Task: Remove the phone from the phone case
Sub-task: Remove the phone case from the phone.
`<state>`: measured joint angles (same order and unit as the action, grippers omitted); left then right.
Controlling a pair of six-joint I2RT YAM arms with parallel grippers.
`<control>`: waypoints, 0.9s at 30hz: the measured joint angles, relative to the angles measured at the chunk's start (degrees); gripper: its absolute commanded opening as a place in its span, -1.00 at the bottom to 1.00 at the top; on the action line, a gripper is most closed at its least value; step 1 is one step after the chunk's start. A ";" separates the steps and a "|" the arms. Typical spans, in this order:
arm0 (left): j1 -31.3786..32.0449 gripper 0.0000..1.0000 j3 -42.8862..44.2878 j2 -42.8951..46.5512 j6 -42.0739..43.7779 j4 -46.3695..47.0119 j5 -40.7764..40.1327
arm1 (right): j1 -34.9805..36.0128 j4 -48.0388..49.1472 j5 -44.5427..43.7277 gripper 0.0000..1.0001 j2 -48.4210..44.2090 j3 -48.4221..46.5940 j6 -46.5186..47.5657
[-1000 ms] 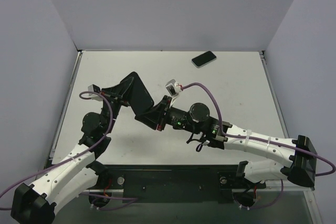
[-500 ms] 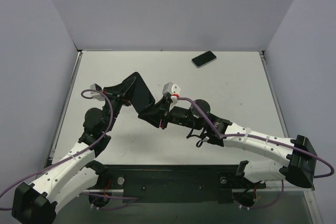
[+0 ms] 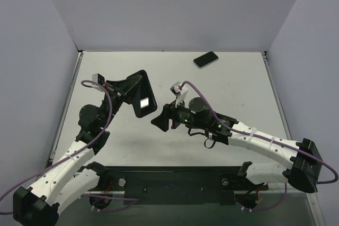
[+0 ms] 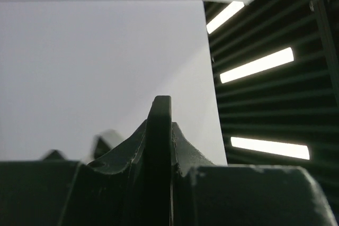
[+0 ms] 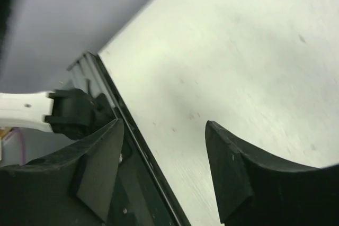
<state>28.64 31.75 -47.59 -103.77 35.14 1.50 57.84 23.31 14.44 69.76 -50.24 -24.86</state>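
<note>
Letting go is the change here: the right gripper [image 3: 160,121], clamped a second ago on the lower end of the black phone case [image 3: 142,95], now has its fingers apart with nothing between them, drawn slightly back and just beside it. The left gripper [image 3: 125,88] alone carries the case, pinched shut on its edge. It is raised above the table [image 3: 238,88] left of centre, and its glossy face catches a light. Whether the phone is still inside is unclear, so the pull probably needs a fresh grip. A dark handset [image 3: 205,59] lies at the far edge.
</note>
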 measured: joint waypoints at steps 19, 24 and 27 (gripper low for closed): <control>-4.13 -1.00 12.55 0.61 20.68 -9.22 16.24 | -1.14 -11.19 8.22 0.15 -13.46 -6.23 -15.41; -4.37 -1.00 12.55 0.11 20.52 -10.12 16.98 | -1.25 -7.32 13.16 -0.01 -8.39 -8.76 -17.55; -4.44 -1.00 12.55 0.11 20.37 -10.14 17.29 | -1.33 -6.84 15.10 -0.17 -6.03 -8.94 -18.71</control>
<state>24.21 44.29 -47.48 -83.40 24.99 18.79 56.51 16.47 29.54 63.72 -59.18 -43.57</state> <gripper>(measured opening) 0.234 0.459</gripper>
